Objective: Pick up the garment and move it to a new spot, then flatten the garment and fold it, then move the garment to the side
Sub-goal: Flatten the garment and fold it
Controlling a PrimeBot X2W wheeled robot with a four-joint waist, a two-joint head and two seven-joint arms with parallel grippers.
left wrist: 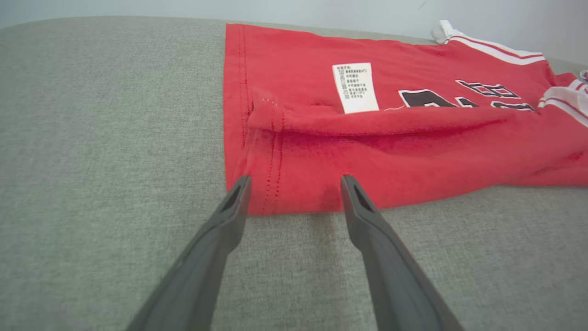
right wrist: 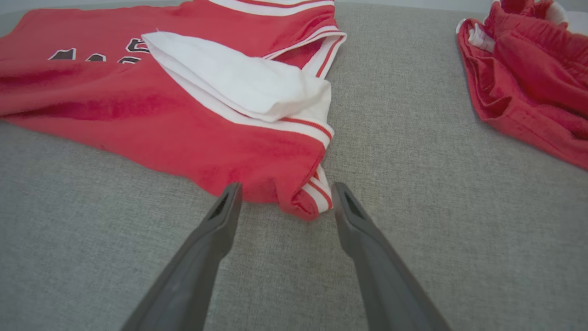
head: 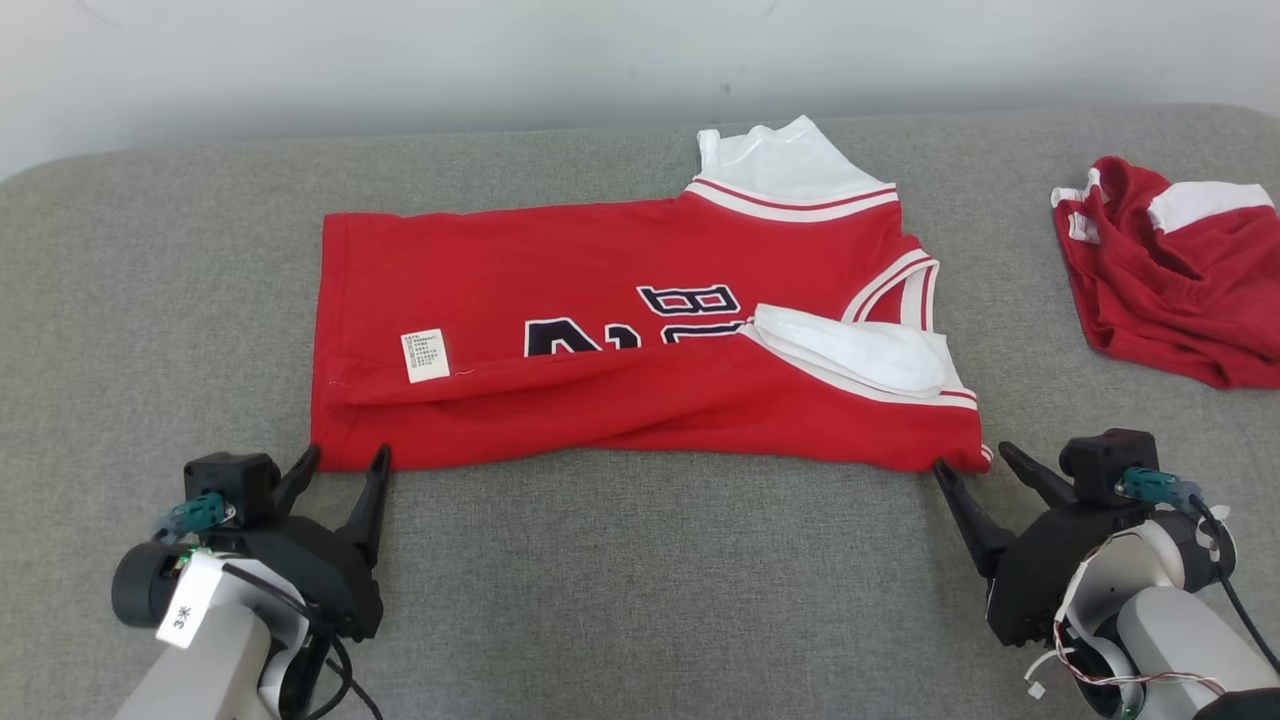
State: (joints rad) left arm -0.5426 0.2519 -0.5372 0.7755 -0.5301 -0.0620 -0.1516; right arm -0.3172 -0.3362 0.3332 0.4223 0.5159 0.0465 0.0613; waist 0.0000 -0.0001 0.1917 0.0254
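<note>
The garment [head: 620, 350] is a red jersey with white trim, dark lettering and a white care label, lying sideways on the grey surface with its near long edge folded over. My left gripper [head: 345, 462] stands open at the jersey's near left corner, its two fingertips straddling the hem [left wrist: 275, 193]. My right gripper [head: 972, 457] is open at the near right corner, where the striped shoulder edge [right wrist: 312, 195] lies between its tips. Neither holds the cloth.
A second red and white garment [head: 1170, 270] lies crumpled at the right edge of the grey padded surface [head: 650, 580]. A pale wall runs behind the surface's far edge.
</note>
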